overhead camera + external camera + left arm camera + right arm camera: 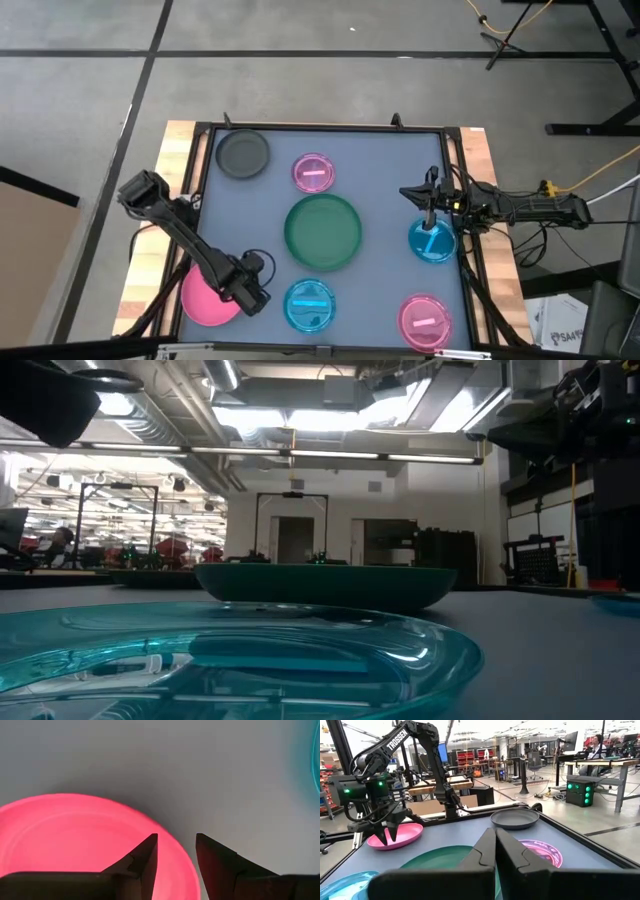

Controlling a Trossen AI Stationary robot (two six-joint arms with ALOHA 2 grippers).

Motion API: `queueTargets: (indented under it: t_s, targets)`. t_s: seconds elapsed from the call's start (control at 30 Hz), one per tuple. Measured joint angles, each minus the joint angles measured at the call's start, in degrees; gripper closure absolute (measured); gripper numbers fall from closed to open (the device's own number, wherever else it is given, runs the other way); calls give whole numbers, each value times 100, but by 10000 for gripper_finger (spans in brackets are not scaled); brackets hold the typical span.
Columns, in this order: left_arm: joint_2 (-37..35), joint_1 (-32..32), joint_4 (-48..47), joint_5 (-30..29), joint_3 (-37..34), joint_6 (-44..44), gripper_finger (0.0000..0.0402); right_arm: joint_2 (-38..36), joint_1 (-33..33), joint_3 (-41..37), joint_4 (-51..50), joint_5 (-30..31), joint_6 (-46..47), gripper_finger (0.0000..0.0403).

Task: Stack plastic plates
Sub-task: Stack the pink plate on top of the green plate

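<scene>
Seven plastic plates lie flat on the grey table: dark grey, magenta, large dark green, blue, blue, magenta and opaque pink. My left gripper points down, open, over the pink plate's right rim. One finger stands over the plate and the other over bare table; I see no touch. My right gripper is shut and empty, held level above the table's right side.
A dark raised frame borders the table top. Bare table lies between the pink plate and the near blue plate. The right arm's body reaches in over the right edge, beside the right-hand blue plate.
</scene>
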Motion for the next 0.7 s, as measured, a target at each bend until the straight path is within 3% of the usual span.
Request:
queueTargets:
  t_s: [0.5,0.7]
  targets:
    - [664,50,69,192,2,15,275,0,0,0,-9,-5,5,403]
    - [671,49,47,223,11,218,321,0,-1,0,-44,-5,8,403]
